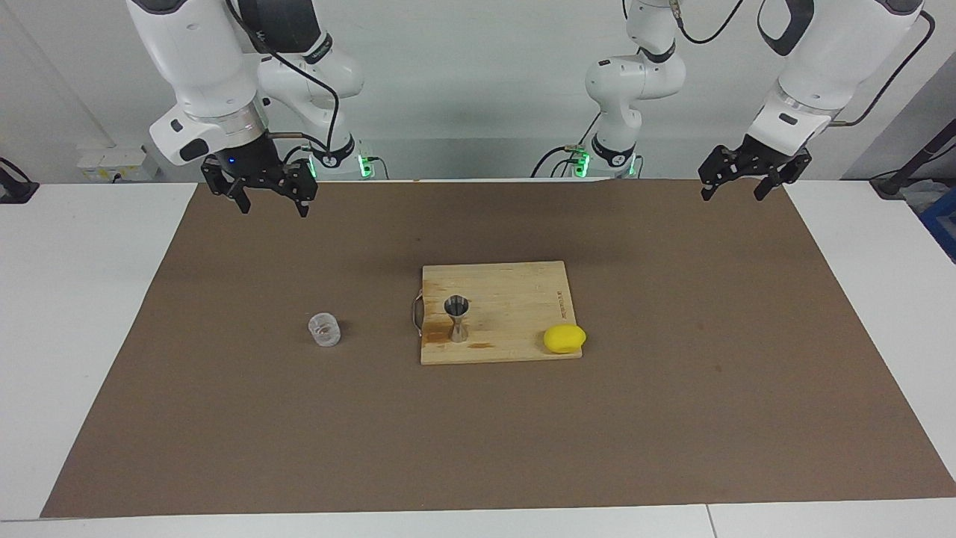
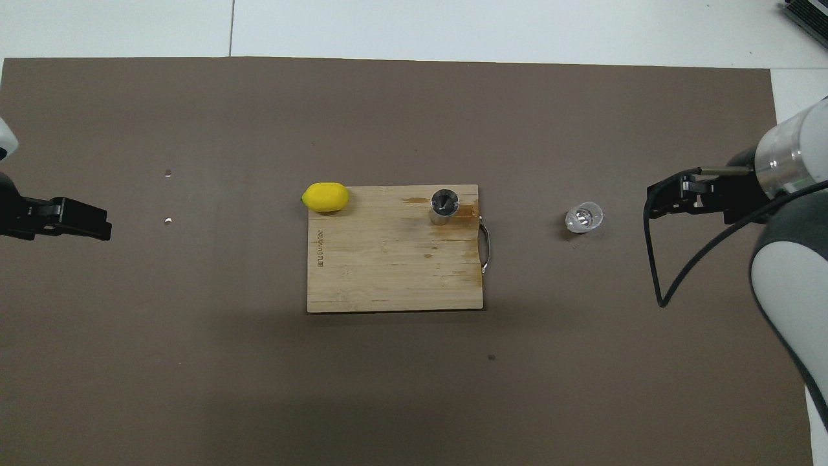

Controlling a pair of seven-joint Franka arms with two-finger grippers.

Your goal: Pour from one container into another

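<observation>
While both arms hang raised over the brown mat (image 1: 224,418), we see the right claw (image 1: 269,203) and the left claw (image 1: 736,187) spread wide and holding nothing. We find the clear cup (image 1: 324,329) upright on the mat, mouth up, toward the right arm's end of the counter (image 1: 67,299). We find the steel jigger (image 1: 456,318) upright, long axis vertical, open cone up, on the cutting board (image 1: 515,299) with a lemon (image 1: 564,338).

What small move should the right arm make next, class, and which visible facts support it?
Probably it should bring the right tool, open and raised, down around the clear cup. The cup stands free on the mat, beside the cutting board that carries the jigger. The left tool waits open.
</observation>
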